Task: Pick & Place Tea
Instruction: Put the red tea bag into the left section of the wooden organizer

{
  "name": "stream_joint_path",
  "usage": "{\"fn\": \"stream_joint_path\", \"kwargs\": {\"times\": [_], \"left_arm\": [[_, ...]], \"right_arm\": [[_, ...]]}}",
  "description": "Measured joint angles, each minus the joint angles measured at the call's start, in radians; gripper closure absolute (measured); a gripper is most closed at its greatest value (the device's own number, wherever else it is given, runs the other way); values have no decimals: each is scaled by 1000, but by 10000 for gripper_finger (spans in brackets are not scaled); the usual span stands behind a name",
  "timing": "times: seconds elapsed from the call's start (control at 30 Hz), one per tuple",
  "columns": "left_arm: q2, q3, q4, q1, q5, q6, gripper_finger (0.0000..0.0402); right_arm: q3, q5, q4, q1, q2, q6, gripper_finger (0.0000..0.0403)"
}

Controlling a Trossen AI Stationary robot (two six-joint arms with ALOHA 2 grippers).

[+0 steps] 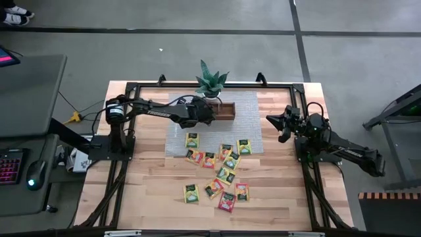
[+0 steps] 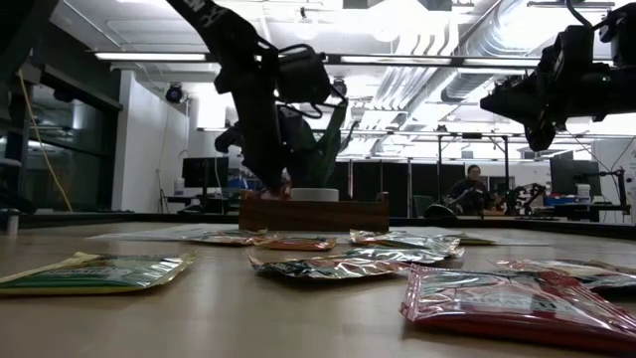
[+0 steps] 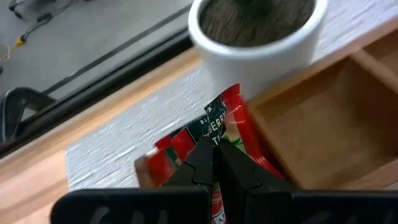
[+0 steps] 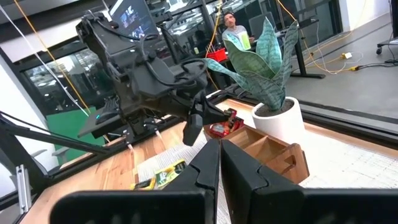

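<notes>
The left claw [image 1: 209,113] is positioned over the left end of the wooden tray [image 1: 227,110]. Its fingers [image 3: 200,163] are fully closed on a red tea packet [image 3: 231,127]. In the left wrist view the packet hangs at the tray's left end, beside an open tray compartment; whether it touches the tray cannot be told. The right wrist view shows the same red packet [image 4: 225,126] at the tip of the left claw [image 4: 198,124], just above the tray's end wall.

The tray [image 4: 273,152] lies on a grey mat [image 1: 250,122]. The white pot [image 3: 258,34] of the spiky green plant [image 1: 212,81] stands touching the tray's rear side.

The remaining tea packets [image 1: 223,174] lie flat on the table [image 1: 151,191] in front of the tray, in red, orange, yellow and green. One yellow packet [image 1: 192,139] lies on the mat nearest the tray. A loose group lies further forward, partly overlapping. The packets [image 2: 328,265] furthest from the tray fill the foreground of the low view.

The right claw [image 1: 275,120] hovers well to the right of the tray, clear of the mat and raised above the table. Its fingers [image 4: 208,165] are pressed together and hold nothing.

A person [image 4: 236,31] sits in the room beyond the table.
</notes>
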Motion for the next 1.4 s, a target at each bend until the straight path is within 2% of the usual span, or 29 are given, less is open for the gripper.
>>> {"fn": "stream_joint_path", "kwargs": {"times": [0.33,0.87,1.17,1.4], "left_arm": [[5,0,4,12,58,24,392],[5,0,4,25,62,76,253],[-4,0,26,25,57,148,211],[-21,2,24,25,62,156,199]], "right_arm": [[0,0,0,0,0,0,391],[0,0,0,0,0,0,391],[0,0,0,0,0,0,391],[0,0,0,0,0,0,391]]}}
